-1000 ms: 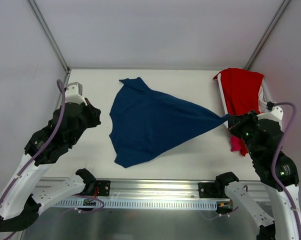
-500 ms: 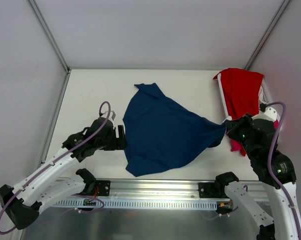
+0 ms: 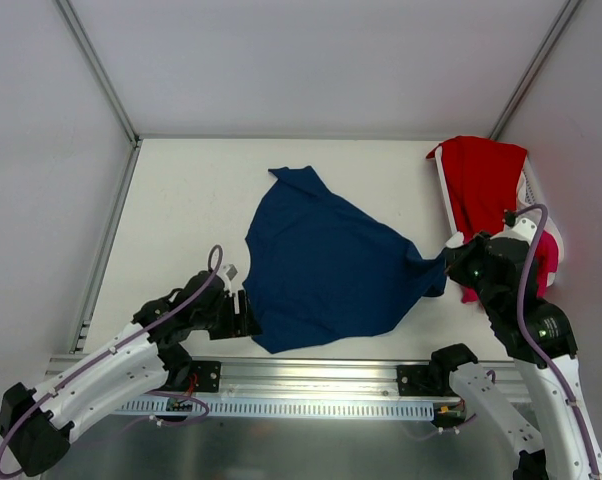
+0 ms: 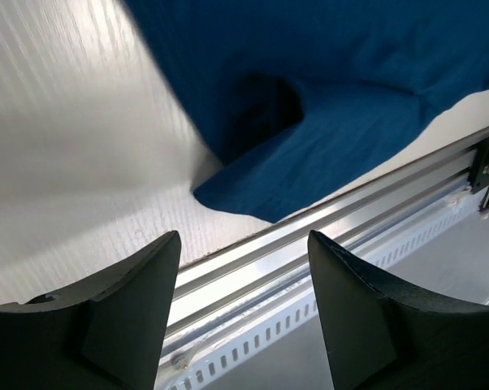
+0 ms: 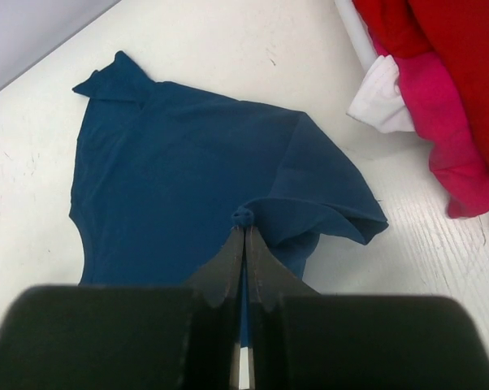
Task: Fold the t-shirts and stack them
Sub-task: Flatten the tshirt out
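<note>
Navy t-shirt [image 3: 326, 265]: lies rumpled in a rough triangle on the middle of the table [image 3: 181, 200], one pointed tip toward the far side, its right corner drawn toward the basket.
Right gripper [image 5: 244, 230]: jaws closed flat on a small pinch of the navy cloth, a fold bunched just beside it. The hold appears meant to anchor that side while the shirt is spread.
Left gripper [image 4: 243, 240]: fingers parted, nothing between them, low at the near edge just beside the shirt's near-left corner. It is likely lining up on the hem.
Red t-shirt [image 3: 481, 180]: draped over the white basket [image 3: 442, 188] at far right, not yet folded.
Pink t-shirt [image 5: 447, 122]: hangs out beneath the red one.
Fabric: soft, matte cotton, sagging into folds; a dark hollow shows where the near corner lifts.
Surface: white, finely grained, edged by an aluminium rail [image 3: 311, 375].
Progress: nothing folded, no stack begun.
</note>
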Robot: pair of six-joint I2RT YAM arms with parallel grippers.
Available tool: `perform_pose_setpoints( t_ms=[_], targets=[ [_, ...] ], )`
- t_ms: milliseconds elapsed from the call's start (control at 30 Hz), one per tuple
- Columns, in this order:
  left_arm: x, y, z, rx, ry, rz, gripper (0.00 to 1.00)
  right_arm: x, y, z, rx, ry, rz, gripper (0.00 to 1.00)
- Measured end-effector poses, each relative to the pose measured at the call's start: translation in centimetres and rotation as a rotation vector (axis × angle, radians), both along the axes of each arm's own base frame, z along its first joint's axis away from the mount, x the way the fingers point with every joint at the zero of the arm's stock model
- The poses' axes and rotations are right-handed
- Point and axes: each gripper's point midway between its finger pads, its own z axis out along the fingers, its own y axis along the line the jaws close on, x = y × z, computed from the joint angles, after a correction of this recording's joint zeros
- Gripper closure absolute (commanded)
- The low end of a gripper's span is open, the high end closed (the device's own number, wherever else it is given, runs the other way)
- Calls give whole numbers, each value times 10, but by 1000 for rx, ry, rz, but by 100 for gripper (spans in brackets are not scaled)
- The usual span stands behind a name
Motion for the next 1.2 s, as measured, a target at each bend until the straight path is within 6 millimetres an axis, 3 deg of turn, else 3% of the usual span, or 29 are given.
perform_pose_setpoints(
  t_ms=[200, 633, 967, 1200],
  targets=[
    [-13, 2, -37, 29, 51, -7, 36, 2, 1, 2, 3, -12, 0, 100],
    [23, -26, -38, -40, -64, 8, 41, 3, 1, -6, -2, 6, 0, 100],
    [16, -28, -47, -3, -56, -37, 100, 5, 2, -15, -8, 25, -2, 100],
    [6, -34, -48, -1, -39, -73, 100, 9, 3, -23, -14, 49, -3, 99]
  ],
)
